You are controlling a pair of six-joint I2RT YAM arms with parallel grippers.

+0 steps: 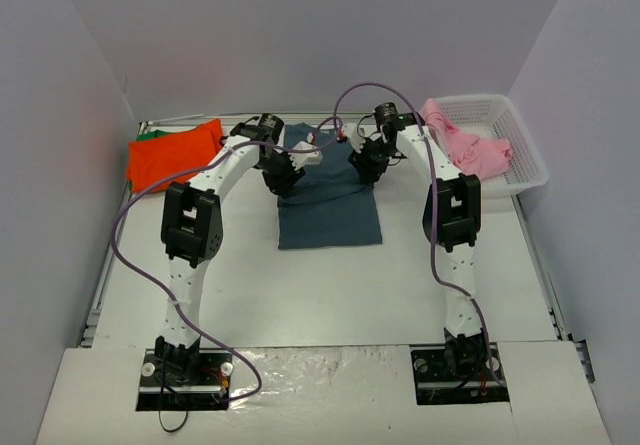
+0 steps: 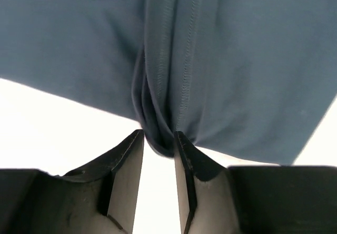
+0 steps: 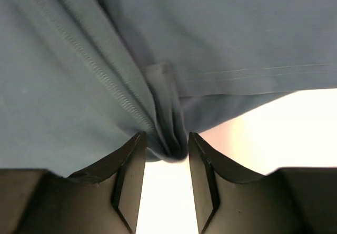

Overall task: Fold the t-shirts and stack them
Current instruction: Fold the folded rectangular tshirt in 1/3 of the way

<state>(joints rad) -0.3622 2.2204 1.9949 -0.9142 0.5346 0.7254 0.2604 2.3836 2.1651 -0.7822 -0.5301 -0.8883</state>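
Left wrist view: the left gripper [image 2: 158, 136] stands with its jaws partly apart, a bunched ridge of the dark slate-blue t-shirt [image 2: 237, 60] wedged between the tips. Whether the pads are pressing that ridge or letting it go cannot be told. The right wrist view shows the right gripper [image 3: 166, 139] in the same pose, jaws a little parted around a narrow pleat at a stitched hem, its grip equally unclear.

Each pinch sits at the cloth's edge, with bare white table [image 1: 330, 285] just beyond. Taking the shirt at matching points, one on each side, probably keeps the fabric square as a fold is laid.

From the top external view both arms reach to opposite sides of the slate-blue shirt. It lies as a neat rectangle at the middle of the table, its near part flat.

The bright orange-red t-shirt [image 1: 170, 157] rests at the far left, with a sliver of the green t-shirt [image 1: 148, 135] beside it. The light pink t-shirt [image 1: 470, 147] spills over the white lattice basket [image 1: 528, 140] at the far right, apparently awaiting its turn.
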